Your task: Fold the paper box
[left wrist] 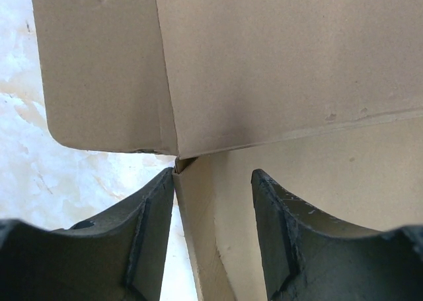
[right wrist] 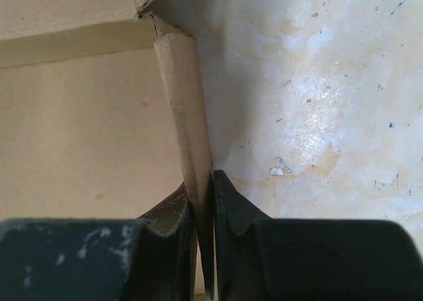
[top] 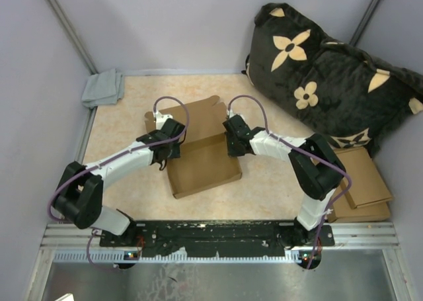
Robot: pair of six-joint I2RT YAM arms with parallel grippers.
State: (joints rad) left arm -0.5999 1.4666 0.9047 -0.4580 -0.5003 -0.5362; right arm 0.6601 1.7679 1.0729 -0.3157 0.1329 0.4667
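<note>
The paper box (top: 201, 165) lies mid-table as a shallow brown tray with its lid flap (top: 192, 119) spread flat behind it. My left gripper (top: 165, 152) is at the tray's left wall. In the left wrist view it (left wrist: 213, 176) is open, its fingers (left wrist: 142, 235) straddling the upright left wall (left wrist: 198, 228), which touches the left finger. My right gripper (top: 232, 142) is at the tray's right wall. In the right wrist view it (right wrist: 203, 182) is shut on that thin upright wall (right wrist: 182, 102).
A black pillow (top: 330, 76) with beige flowers fills the back right. A stack of flat cardboard pieces (top: 360, 182) lies at the right edge. A grey cloth (top: 102, 88) sits in the back left corner. Grey walls enclose the table.
</note>
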